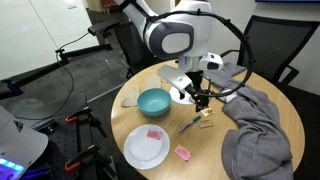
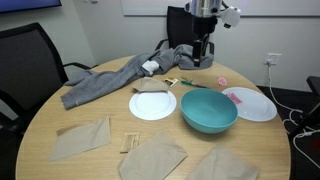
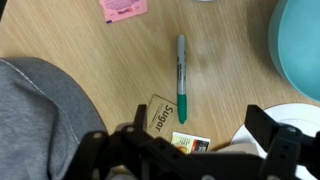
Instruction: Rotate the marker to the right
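Nearest in an exterior view, on the round wooden table (image 2: pixel 40 115): 3 brown paper napkins (image 2: pixel 80 138) laid flat. Beyond them, a white round plate (image 2: pixel 153 106) on the left and a teal plastic bowl (image 2: pixel 209 110) on the right, just beside each other. Farther still, past the bowl's far rim, the thin green marker (image 2: pixel 187 83) with a lighter tip, flat on the wood between the bowl and a crumpled grey cloth (image 2: pixel 105 85). In the wrist view the marker (image 3: pixel 181 80) lengthwise, lighter tip pointing away, dark capped end nearer the camera, with a small brown sugar packet (image 3: pixel 160 116) just beside that end; touching or not, cannot tell. Hanging above that near end, the black Robotiq gripper (image 3: pixel 190 150), jaws spread wide, gripping nothing, clear of the marker. Farthest in that view, a small pink packet (image 3: pixel 122 8), well past the tip. Judged as the approach step: placed over the marker, no contact yet, turning not begun. Next, probably: descend with 1 finger on each side of the barrel near its middle, close gently, then twist the wrist clockwise, keeping the marker low over the table. Worth minding the sugar packet, likely to be dragged along, and the cloth near on the left.
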Available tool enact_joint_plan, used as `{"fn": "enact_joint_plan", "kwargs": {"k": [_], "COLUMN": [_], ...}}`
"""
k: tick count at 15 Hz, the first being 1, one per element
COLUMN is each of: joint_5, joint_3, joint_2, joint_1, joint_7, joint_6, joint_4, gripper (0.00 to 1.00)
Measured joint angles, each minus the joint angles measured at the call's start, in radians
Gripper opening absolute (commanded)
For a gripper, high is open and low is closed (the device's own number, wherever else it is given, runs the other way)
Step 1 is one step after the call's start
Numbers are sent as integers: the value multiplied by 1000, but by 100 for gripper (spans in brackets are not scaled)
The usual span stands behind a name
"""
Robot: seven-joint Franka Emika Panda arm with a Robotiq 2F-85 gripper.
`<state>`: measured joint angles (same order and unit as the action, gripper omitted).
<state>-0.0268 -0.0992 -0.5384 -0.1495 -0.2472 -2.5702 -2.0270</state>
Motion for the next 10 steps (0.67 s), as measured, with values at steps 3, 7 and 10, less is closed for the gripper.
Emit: {"fn": "enact_joint_plan", "kwargs": {"k": [3, 7, 10], "joint_5": [2, 3, 3], "joint_3": [2, 1, 1], "joint_2": [-38, -72, -82], "joint_1": [-6, -12, -12], "joint_7": [18, 52, 59], "joint_6": [0, 0, 1], "joint_4": [16, 31, 41], "gripper": [100, 100, 100]}}
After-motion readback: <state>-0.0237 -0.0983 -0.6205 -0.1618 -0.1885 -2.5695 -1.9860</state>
